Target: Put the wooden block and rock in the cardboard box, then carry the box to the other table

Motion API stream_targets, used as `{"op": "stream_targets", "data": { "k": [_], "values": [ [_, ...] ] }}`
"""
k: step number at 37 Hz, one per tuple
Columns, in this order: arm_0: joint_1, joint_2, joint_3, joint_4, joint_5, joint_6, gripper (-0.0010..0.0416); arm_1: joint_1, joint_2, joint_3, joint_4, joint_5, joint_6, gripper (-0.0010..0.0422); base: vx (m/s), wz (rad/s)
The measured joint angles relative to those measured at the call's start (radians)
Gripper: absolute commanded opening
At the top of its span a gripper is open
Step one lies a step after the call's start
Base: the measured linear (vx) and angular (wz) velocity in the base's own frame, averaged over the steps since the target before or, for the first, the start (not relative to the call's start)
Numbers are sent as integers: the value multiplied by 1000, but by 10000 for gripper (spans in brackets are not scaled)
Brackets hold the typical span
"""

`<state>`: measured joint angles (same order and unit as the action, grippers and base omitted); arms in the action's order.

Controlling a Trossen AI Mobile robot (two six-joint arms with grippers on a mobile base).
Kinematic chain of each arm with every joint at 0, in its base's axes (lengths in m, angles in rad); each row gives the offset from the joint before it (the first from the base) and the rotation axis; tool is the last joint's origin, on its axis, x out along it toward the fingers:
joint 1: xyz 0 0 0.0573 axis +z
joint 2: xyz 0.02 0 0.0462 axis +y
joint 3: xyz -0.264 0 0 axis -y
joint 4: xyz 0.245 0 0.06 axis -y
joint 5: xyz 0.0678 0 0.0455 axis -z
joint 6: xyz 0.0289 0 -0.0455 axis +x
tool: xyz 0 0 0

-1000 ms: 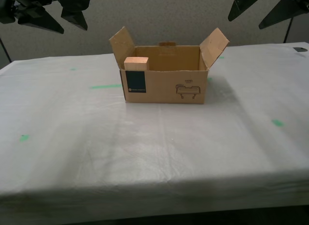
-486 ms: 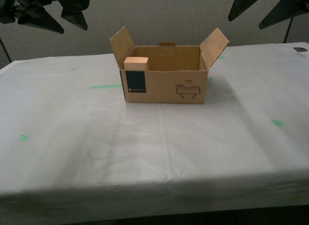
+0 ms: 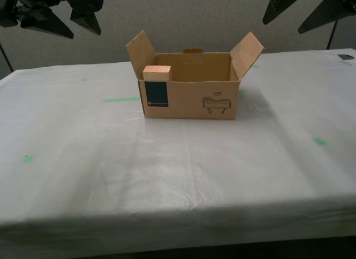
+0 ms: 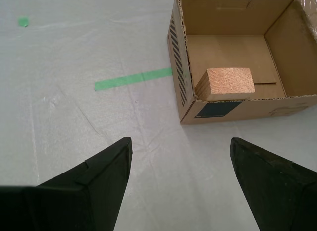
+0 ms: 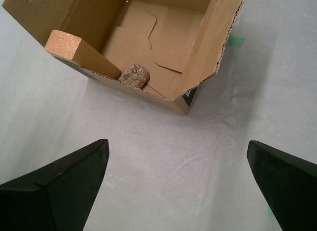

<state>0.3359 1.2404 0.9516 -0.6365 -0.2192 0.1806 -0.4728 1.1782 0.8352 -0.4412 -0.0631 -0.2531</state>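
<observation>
Brown corrugated cardboard box (image 3: pixel 189 92), centre of the exterior view on the wrinkled pale bench (image 3: pixel 167 175), held the tan wooden block (image 3: pixel 157 73) and beige-grey rock (image 5: pixel 134 75); our first pincer (image 5: pixel 178 166) and second pincer (image 4: pixel 181 159) hung apart, empty.

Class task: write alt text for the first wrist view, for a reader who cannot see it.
An open cardboard box sits on a pale cloth-covered table, holding a small rough rock on its floor and a wooden block leaning over its front wall. My first gripper hangs open in the foreground, empty.
</observation>
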Motion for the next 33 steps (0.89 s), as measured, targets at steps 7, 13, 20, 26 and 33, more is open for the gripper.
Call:
{"op": "stream_targets", "data": {
  "k": [7, 13, 20, 26, 33],
  "values": [
    [0, 0, 0, 0, 0, 0, 390, 0, 0, 0, 0, 0, 0, 268, 0, 0],
    [0, 0, 0, 0, 0, 0, 389, 0, 0, 0, 0, 0, 0, 268, 0, 0],
    [0, 0, 0, 0, 0, 0, 390, 0, 0, 0, 0, 0, 0, 268, 0, 0],
    [0, 0, 0, 0, 0, 0, 390, 0, 0, 0, 0, 0, 0, 268, 0, 0],
    [0, 0, 0, 0, 0, 0, 389, 0, 0, 0, 0, 0, 0, 268, 0, 0]
  ]
}}
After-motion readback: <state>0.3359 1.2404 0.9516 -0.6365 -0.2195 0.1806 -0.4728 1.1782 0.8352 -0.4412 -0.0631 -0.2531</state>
